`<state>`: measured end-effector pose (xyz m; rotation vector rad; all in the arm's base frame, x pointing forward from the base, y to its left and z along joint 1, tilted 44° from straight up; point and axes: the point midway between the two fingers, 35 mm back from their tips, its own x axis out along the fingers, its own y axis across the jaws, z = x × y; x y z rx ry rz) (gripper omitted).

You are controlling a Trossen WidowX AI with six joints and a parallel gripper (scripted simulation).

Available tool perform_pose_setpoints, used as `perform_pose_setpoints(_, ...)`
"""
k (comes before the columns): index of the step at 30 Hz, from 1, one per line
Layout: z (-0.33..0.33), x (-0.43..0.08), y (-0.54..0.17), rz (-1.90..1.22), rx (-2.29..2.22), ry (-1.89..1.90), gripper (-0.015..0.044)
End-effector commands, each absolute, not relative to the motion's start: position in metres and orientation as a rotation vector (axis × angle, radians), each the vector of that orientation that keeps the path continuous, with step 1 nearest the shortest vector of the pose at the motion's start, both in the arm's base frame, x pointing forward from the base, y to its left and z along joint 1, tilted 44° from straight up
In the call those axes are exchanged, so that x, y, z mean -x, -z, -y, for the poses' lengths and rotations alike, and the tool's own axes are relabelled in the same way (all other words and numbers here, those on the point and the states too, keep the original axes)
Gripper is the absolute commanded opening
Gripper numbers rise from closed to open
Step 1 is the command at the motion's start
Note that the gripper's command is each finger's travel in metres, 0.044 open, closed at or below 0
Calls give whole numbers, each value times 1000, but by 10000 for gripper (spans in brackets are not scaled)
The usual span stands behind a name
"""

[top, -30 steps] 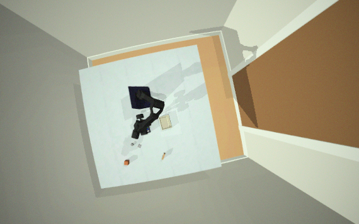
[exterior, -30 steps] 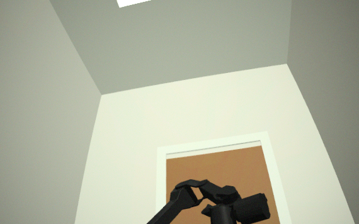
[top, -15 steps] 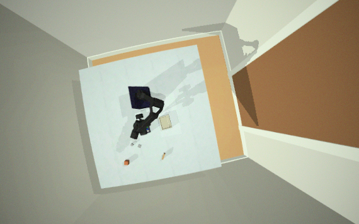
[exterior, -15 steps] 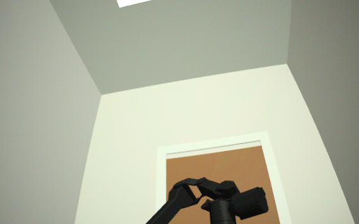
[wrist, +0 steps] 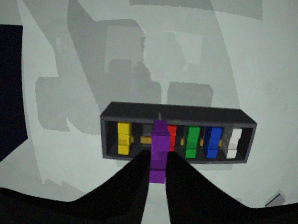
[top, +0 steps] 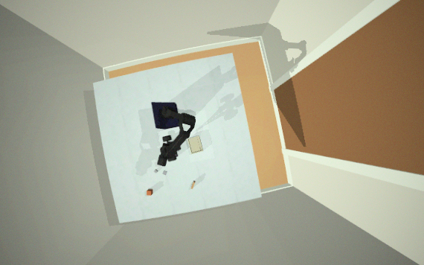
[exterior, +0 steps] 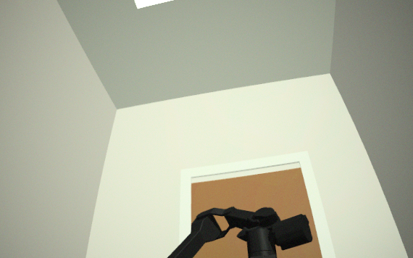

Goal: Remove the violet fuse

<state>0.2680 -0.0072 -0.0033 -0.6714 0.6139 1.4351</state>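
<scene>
Your gripper [top: 161, 161] [wrist: 158, 157] has its jaws clenched on the violet fuse [wrist: 159, 145], which you can see in the wrist view between the fingertips, raised out of its slot and held over the fuse block [wrist: 180, 114]. Beneath it, between the yellow fuse [wrist: 124, 138] and the red fuse [wrist: 172, 138], you have brass contacts showing in the slot. From your wrist camera the violet fuse overlaps part of the red one, though you cannot tell from this angle how much room lies between them. Further along the block you have the green fuse [wrist: 192, 142], the blue fuse [wrist: 213, 142] and the white fuse [wrist: 233, 143], each in its slot. In the top view your pale tray [top: 196, 144] lies to one side of the black arm [top: 185, 136] [exterior: 206, 230], apart from the gripper, and an orange cube [top: 149, 192] sits well apart from that tray
</scene>
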Motion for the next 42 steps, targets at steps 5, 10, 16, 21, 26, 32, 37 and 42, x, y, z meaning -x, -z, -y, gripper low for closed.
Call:
perform_pose_setpoints(5,-25,-289,-32,-616,688,-1425,0)
perform_pose_setpoints(10,-49,-296,-56,-613,688,-1423,0)
perform_pose_setpoints(16,-81,-298,-85,-603,682,-1425,0)
perform_pose_setpoints(21,-108,-295,-111,-589,670,-1431,0)
perform_pose_setpoints(26,-116,-294,-119,-584,665,-1434,0)
perform_pose_setpoints(32,-121,-294,-114,-584,665,-1434,0)
perform_pose_setpoints(37,-127,-295,-108,-584,665,-1434,0)
perform_pose_setpoints(42,-132,-296,-102,-584,665,-1434,0)
